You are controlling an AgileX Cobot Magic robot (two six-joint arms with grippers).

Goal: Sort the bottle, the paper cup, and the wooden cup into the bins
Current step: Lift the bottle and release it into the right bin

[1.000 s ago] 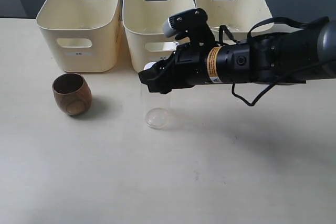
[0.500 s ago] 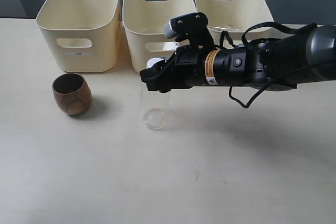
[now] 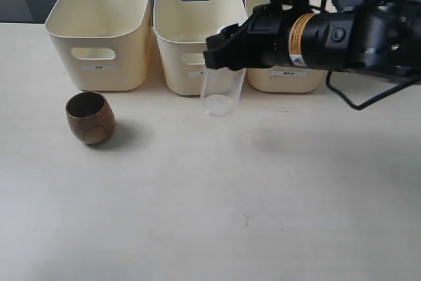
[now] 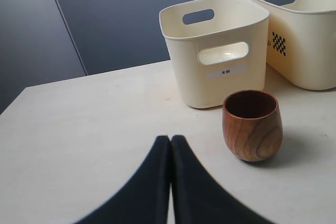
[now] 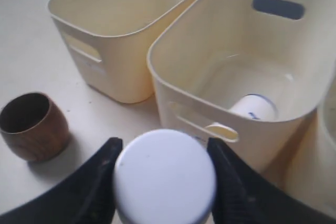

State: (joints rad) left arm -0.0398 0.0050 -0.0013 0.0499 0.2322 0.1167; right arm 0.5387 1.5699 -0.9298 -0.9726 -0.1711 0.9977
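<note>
My right gripper [image 3: 222, 49] [image 5: 164, 174] is shut on the clear bottle [image 3: 221, 90], whose white cap [image 5: 164, 176] sits between the black fingers. The bottle hangs lifted off the table in front of the middle bin [image 3: 196, 31] [image 5: 236, 72]. The white paper cup [image 5: 253, 108] with blue print lies inside that middle bin. The dark wooden cup [image 3: 90, 118] [image 4: 252, 124] [image 5: 32, 125] stands upright on the table in front of the left bin [image 3: 99, 31] [image 4: 215, 45] [image 5: 121, 19]. My left gripper [image 4: 170, 139] is shut and empty, low over the table a little way from the wooden cup.
The third bin [image 3: 289, 77] stands at the right of the row, partly behind my right arm [image 3: 342, 34]. All three tubs line the back of the pale table [image 3: 197, 215]. A dark wall rises behind the bins.
My right gripper has lifted the bottle off the table and carried it up and back toward the middle bin. The wooden cup has not moved.
</note>
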